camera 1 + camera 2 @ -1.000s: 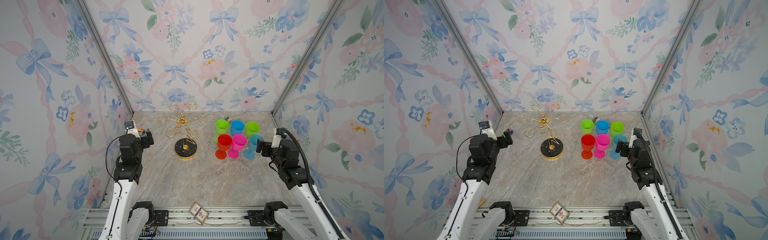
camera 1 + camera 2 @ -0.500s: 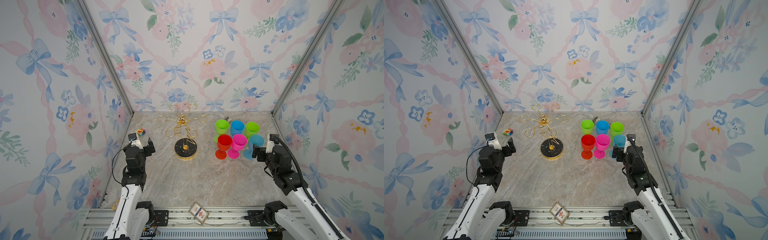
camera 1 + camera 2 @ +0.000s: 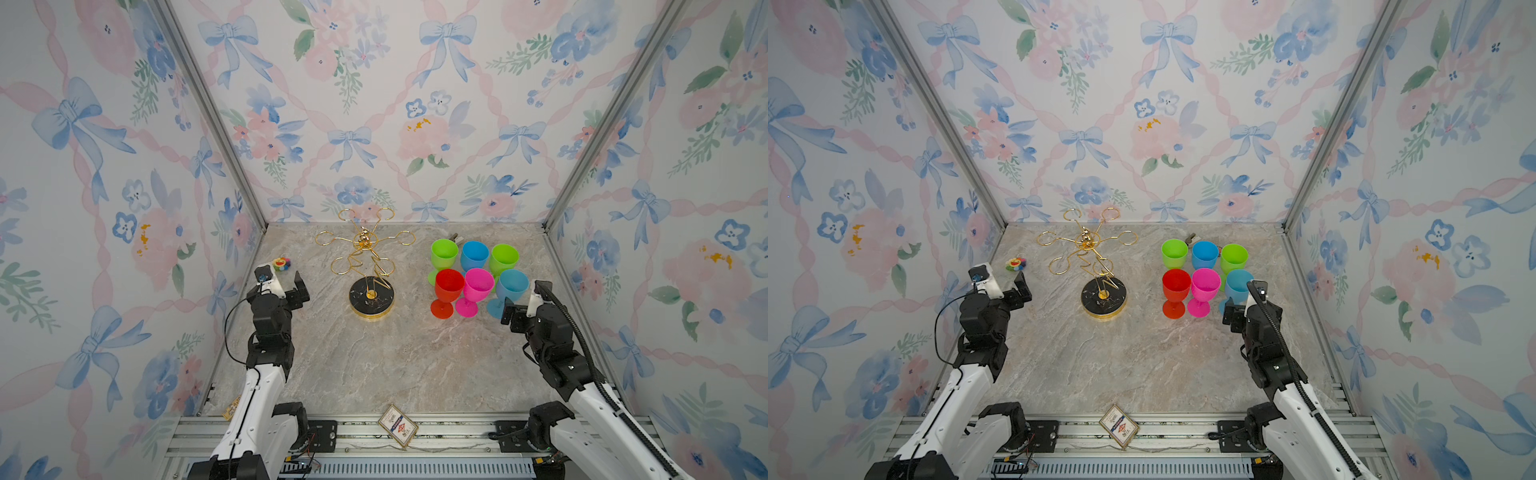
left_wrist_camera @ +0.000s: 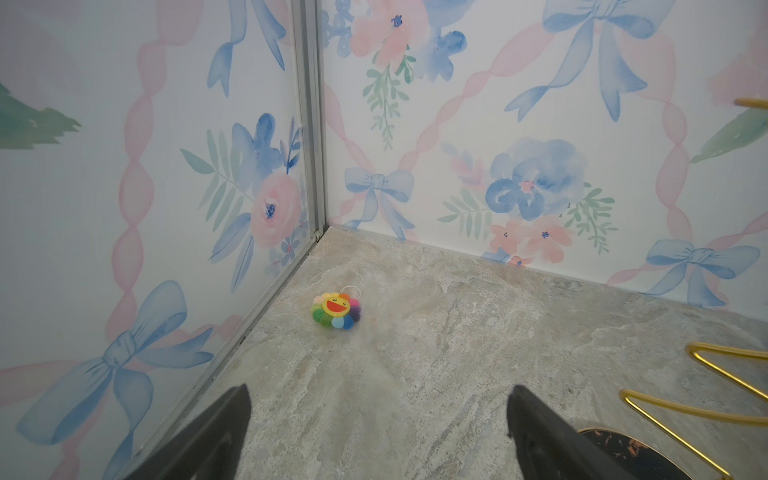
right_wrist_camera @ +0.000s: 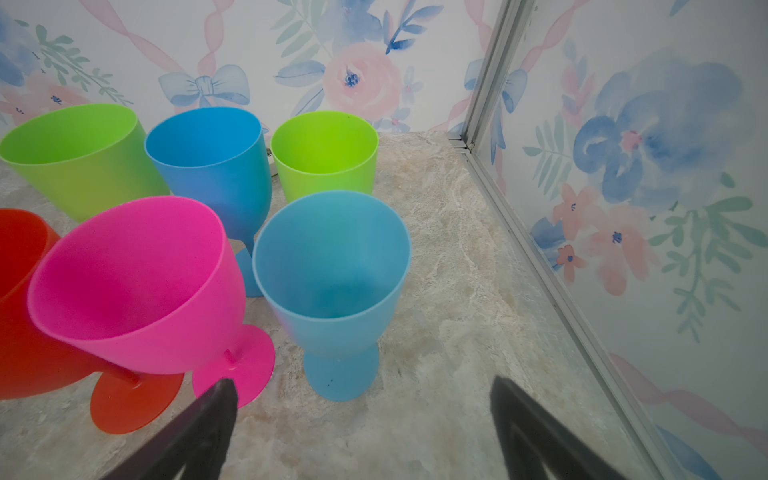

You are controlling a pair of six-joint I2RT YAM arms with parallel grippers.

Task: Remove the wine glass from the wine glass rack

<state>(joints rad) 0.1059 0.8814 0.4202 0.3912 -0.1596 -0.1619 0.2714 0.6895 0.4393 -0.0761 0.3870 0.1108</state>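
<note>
Noted rack upright at back-centre of table, six glasses grouped to its right (two rows of three). Found left claw spread wide, empty, facing flower toy. Found right claw equally wide, empty, just short of pale-blue glass.

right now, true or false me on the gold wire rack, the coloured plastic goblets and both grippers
1. No goblet hangs on the gold wire wine glass rack. True.
2. The red plastic goblet stands in the back row. False: the red plastic goblet is in the front row, next to the pink plastic goblet.
3. The left gripper is shut on the rainbow flower toy. False: the left gripper is open and empty, and the toy lies apart on the table near the wall.
4. The right gripper is open and empty, facing the light blue plastic goblet. True.
</note>
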